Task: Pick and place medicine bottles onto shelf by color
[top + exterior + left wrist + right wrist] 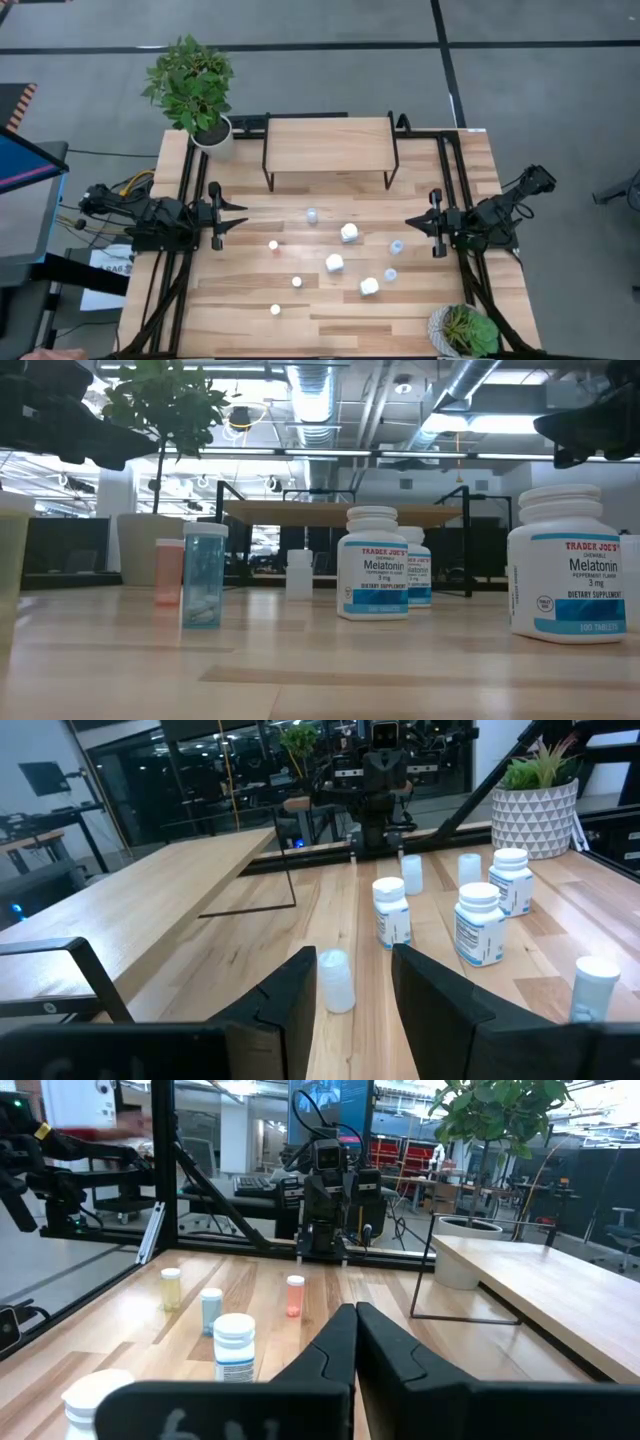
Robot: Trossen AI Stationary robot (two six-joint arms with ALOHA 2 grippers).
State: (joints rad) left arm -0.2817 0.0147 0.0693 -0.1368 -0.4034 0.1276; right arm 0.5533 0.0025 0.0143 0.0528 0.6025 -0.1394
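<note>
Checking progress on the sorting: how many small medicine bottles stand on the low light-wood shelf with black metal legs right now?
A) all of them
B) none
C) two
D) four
B: the high view shows the shelf top bare, with the medicine bottles all on the plank table.

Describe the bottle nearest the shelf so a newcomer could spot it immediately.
Start at the wooden shelf at the table's far edge. Just in front of it, slightly left of its middle, stands a small pale blue bottle, alone. The chunkier white bottle sits farther from the shelf, to its right.
</note>
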